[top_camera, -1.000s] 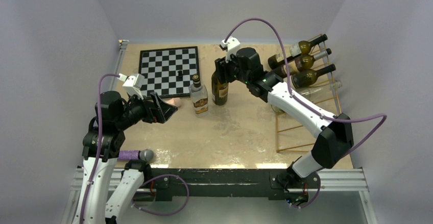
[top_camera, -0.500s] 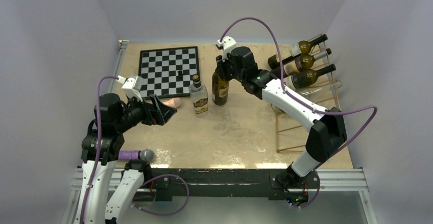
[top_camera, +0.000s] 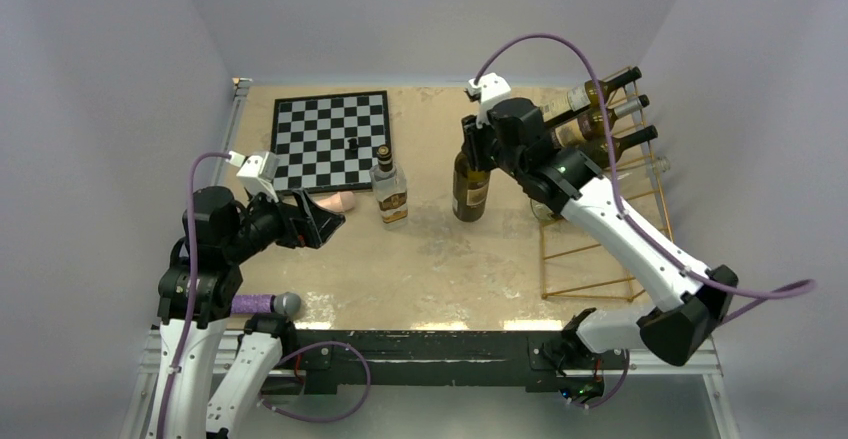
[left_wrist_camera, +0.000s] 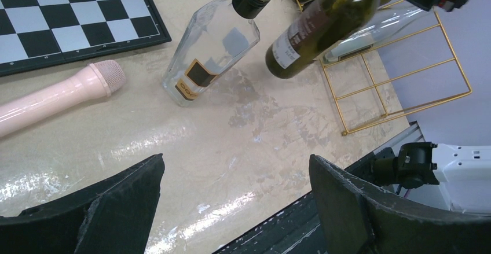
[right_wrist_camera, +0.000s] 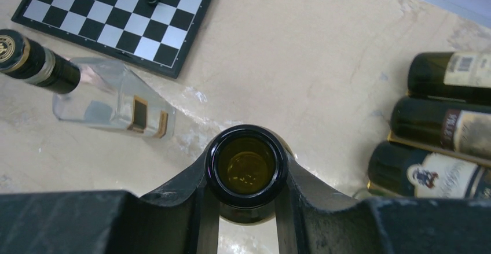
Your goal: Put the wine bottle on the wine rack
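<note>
Wine rack [top_camera: 544, 259], a flat frame of gold wire, lies on the tan table [top_camera: 440, 259] at its right side. Its far end carries three dark wine bottles [top_camera: 590, 119] lying side by side with their necks pointing to the right. A clear bottle [top_camera: 640, 171] lies on the rods just nearer than those three.

Well to the left of the rack, at the far side, lies the black-and-white chessboard [top_camera: 330, 139].

The wine bottle [top_camera: 470, 187] of the task stands upright just left of the rack, not on it. The right gripper [right_wrist_camera: 247, 176] is clamped on its neck, one finger on each side. The mouth is uncorked, and the right wrist view shows only amber glass down the neck. Whether its base touches the table cannot be told.

Farther left of the rack, between the wine bottle and the chessboard's near corner, a clear spirit bottle [top_camera: 390, 191] with a dark cap and gold label stands upright.

The left gripper [left_wrist_camera: 237, 208] hovers far left of the rack, its fingers spread wide and holding nothing.

A pink microphone [left_wrist_camera: 58, 95] lies beside the chessboard's near edge. One dark chess piece [top_camera: 352, 143] stands on the board.
</note>
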Motion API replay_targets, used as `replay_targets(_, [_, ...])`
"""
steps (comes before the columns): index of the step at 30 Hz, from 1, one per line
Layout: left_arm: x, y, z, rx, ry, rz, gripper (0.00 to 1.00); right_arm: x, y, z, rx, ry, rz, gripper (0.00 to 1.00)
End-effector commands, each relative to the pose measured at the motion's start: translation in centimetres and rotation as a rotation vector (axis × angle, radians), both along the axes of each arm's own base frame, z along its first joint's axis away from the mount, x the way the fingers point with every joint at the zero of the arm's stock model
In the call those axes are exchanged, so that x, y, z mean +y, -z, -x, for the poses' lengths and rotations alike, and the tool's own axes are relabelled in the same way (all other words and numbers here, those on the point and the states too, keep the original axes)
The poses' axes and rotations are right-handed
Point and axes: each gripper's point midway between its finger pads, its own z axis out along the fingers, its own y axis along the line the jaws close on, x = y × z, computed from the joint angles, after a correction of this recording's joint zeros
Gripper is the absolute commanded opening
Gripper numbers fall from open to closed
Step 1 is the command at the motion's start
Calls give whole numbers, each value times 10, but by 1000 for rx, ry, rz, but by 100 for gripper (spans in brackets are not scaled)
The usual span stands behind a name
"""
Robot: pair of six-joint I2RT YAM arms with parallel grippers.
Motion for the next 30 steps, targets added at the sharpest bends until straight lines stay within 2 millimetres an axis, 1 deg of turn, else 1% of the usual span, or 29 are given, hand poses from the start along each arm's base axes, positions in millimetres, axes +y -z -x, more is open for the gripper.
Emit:
replay_targets(1, [2, -11, 4, -42, 3, -13, 99, -36, -45, 17, -65, 126, -74, 0])
replay_targets(3, [3, -10, 5, -43, 1, -15, 99, -51, -41, 24, -45, 160, -81, 0])
replay_targets(6, [2, -9, 4, -37, 0, -12, 99, -73, -31, 30, -15, 226, -98, 0])
replay_targets(10, [0, -10, 3, -31, 10, -1, 99, -101, -19, 42, 28, 294, -173, 0])
replay_targets(15, [-1, -9, -1, -27, 14, 0, 99, -129, -10, 54, 24, 370, -191, 0])
replay_targets(20, [-3, -10, -3, -26, 21, 3, 99, -152, -9, 60, -3, 449, -204, 0])
replay_targets(26, [-2, -8, -3, -27, 17, -2, 99, -180, -14, 60, -40, 552, -212, 0])
replay_targets(30, [-1, -6, -2, -24, 14, -5, 99, -195, -13, 61, -50, 594, -206, 0])
